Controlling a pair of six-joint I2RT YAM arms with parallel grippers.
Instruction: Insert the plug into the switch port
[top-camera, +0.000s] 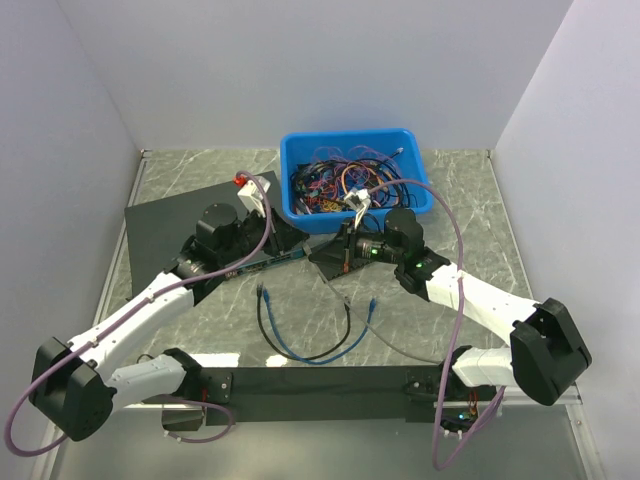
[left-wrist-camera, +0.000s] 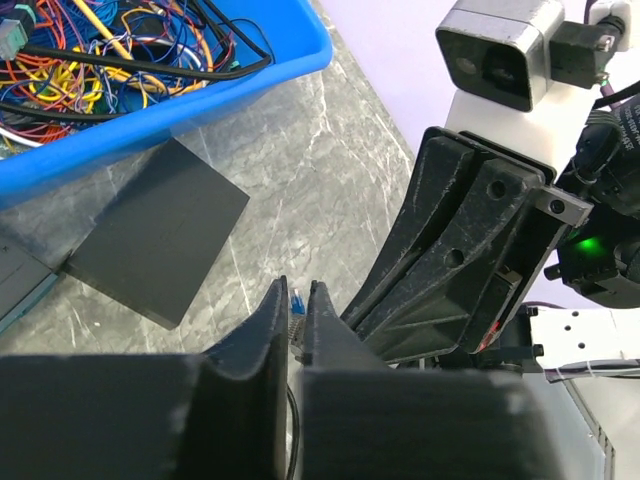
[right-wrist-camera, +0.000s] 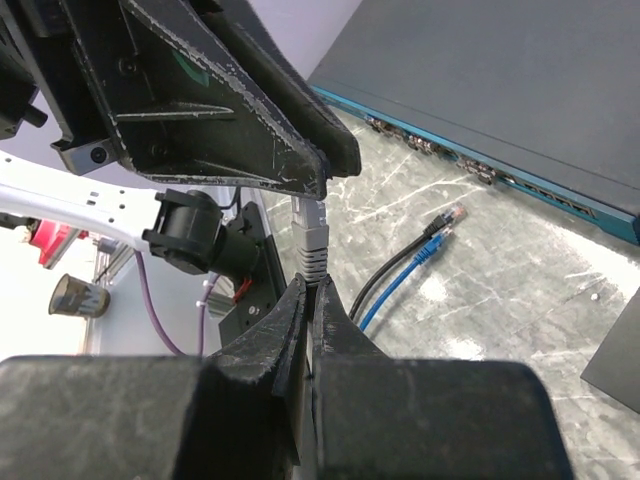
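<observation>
Blue bin (top-camera: 288, 180) seemingly just behind right pincer (right-wrist-camera: 311, 295)

No readable text, label, brand or number shows in any view; surfaces are plain or too blurred to read.

Glossy plastic bin (left-wrist-camera: 200, 105), matt blk box (left-wrist-camera: 155, 230), matt grey cable boot (right-wrist-camera: 313, 245).

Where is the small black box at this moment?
Left wrist view, left side: the small black box lies flat on the table, beside the blue bin.
</observation>
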